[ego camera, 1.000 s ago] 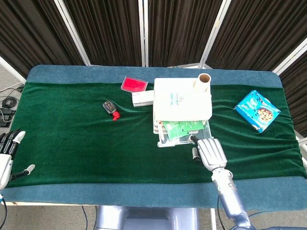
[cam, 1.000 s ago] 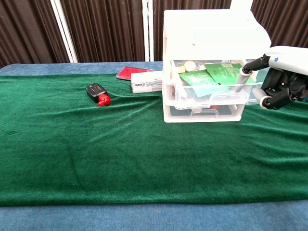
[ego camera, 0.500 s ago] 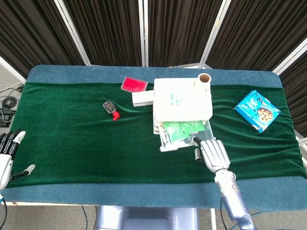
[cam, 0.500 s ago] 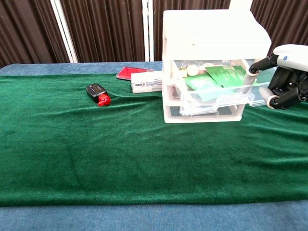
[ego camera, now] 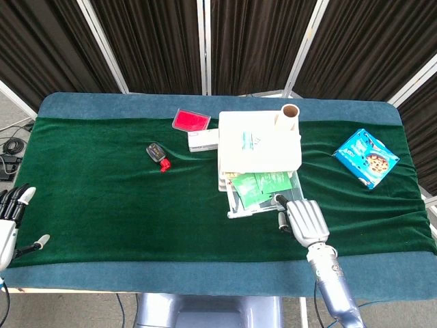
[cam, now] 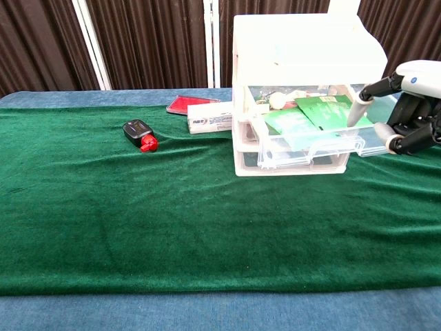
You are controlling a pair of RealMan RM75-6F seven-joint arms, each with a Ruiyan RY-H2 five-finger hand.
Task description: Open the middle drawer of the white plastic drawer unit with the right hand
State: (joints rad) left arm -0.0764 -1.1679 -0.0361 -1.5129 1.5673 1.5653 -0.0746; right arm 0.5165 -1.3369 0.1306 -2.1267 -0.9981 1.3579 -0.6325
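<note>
We see the middle drawer pulled well out of the white unit, which stands just right of centre on the green surface. The drawer's long axis runs toward the near edge, and it sits skewed, its front swung toward the robot's right. Green packets lie inside it.

Our right hand is at the drawer's right front corner; its fingers are curled, one lying against the front lip, the others tucked below. Whether they truly grip the lip we cannot tell. The left hand rests at the far left edge, fingers apart, holding nothing.

Bare cloth lies between the drawer front and the near edge. A cardboard tube stands on the unit's back right corner. A white box touches the unit's left side, a red case behind it, a black-and-red key fob further left, a blue cookie pack well right.

Compared with a second ago, the drawer is further out and more skewed, and the right hand has drawn nearer the edge.
</note>
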